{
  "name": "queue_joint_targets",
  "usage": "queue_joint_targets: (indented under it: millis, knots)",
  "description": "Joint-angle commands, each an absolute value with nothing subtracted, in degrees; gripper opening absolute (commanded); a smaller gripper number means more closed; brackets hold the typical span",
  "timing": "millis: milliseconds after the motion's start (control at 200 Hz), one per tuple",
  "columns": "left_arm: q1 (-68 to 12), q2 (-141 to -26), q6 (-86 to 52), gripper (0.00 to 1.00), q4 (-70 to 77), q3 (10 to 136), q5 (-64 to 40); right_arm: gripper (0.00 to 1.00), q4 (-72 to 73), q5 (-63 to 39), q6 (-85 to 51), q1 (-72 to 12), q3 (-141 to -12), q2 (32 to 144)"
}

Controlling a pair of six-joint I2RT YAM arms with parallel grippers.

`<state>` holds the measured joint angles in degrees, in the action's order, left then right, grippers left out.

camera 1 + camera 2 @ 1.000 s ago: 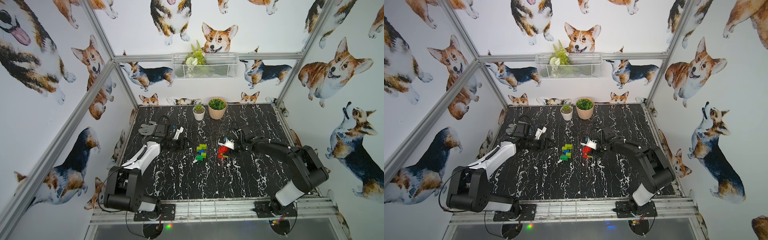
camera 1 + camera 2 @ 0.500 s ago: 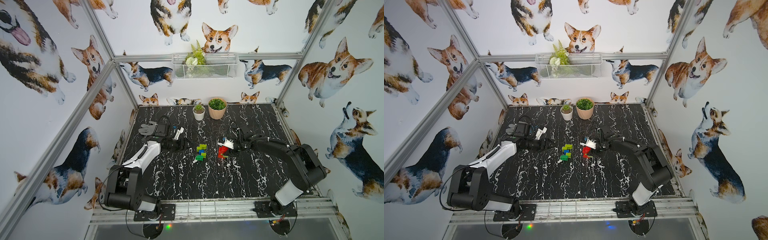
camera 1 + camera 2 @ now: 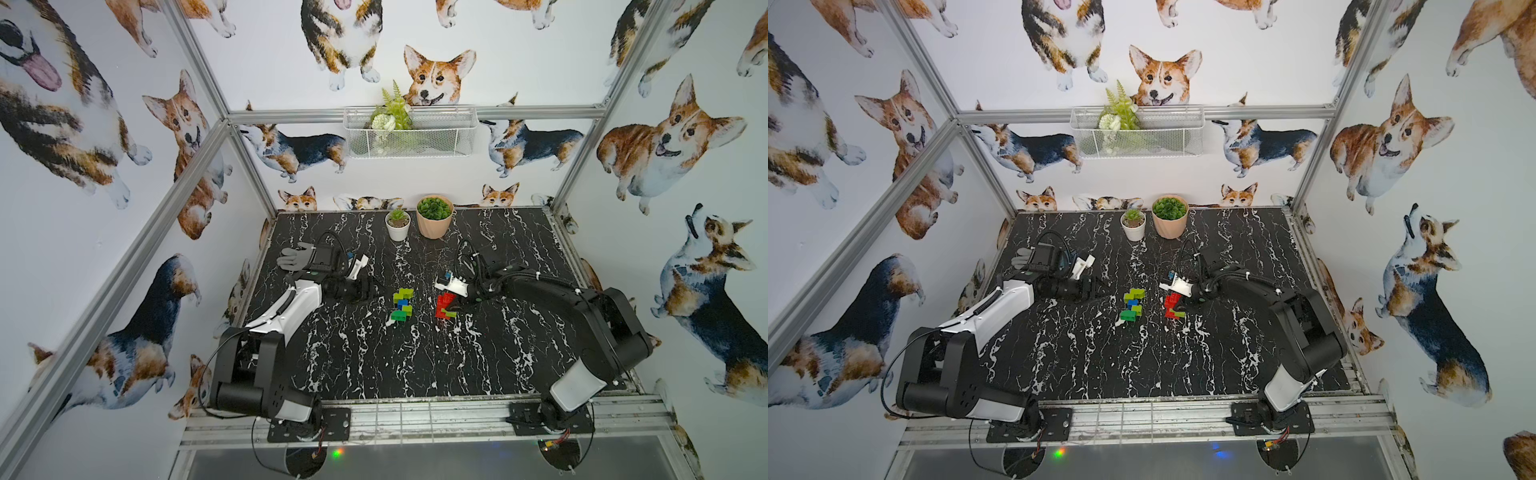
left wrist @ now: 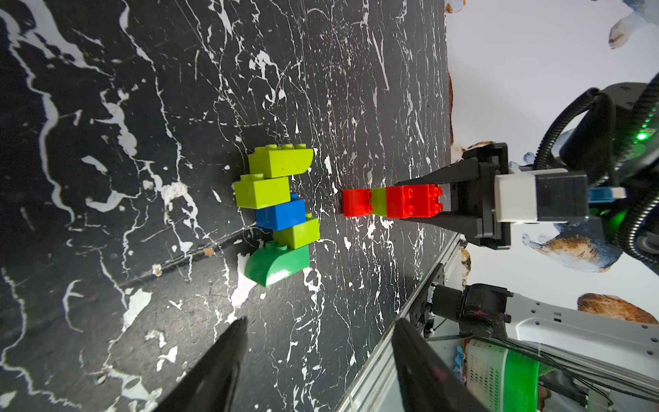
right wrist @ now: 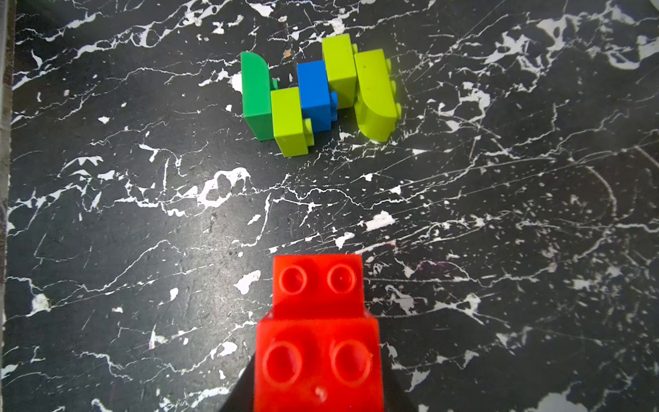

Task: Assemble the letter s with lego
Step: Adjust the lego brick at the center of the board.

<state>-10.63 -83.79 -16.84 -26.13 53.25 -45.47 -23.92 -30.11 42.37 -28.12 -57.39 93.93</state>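
A joined lego cluster (image 3: 402, 305) (image 3: 1133, 305) of lime green, blue and dark green bricks lies on the black marble table; it also shows in the left wrist view (image 4: 278, 207) and the right wrist view (image 5: 317, 92). To its right is a short red stack (image 3: 444, 305) (image 3: 1172, 306) (image 4: 356, 202) (image 5: 317, 285) with a lime brick in its middle. My right gripper (image 3: 453, 305) (image 3: 1181, 306) (image 4: 397, 201) (image 5: 317, 392) is shut on that stack's near red brick. My left gripper (image 3: 365, 286) (image 3: 1096, 286) (image 4: 317, 339) stands open and empty, left of the cluster.
A white plant pot (image 3: 398, 227) and a tan plant pot (image 3: 434, 218) stand at the table's back. A wire basket (image 3: 409, 133) hangs on the back wall. The metal front rail (image 3: 415, 411) borders the table.
My right gripper's jaws have closed onto the red stack. The left arm and the green and blue cluster have not moved.
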Motion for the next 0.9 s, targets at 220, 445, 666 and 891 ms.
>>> queue_joint_targets:
  millis: [220,445,666,891]
  knots:
    - [-10.5,-84.0,-14.8,0.67,-28.3,54.5,-46.5,0.34,-30.7,-36.4,39.7,-28.1,-60.2,93.9]
    - [-10.5,-84.5,-14.3,0.67,-29.0,55.4,-46.6,0.35,-43.4,-40.3,39.3,-27.7,-67.0,99.5]
    - [-10.5,-84.6,-14.2,0.67,-29.3,55.6,-46.9,0.36,-51.6,-42.5,40.8,-27.1,-72.4,105.3]
    - [-10.5,-84.9,-13.8,0.67,-29.9,55.9,-46.9,0.37,-56.8,-43.9,41.3,-25.6,-77.7,110.9]
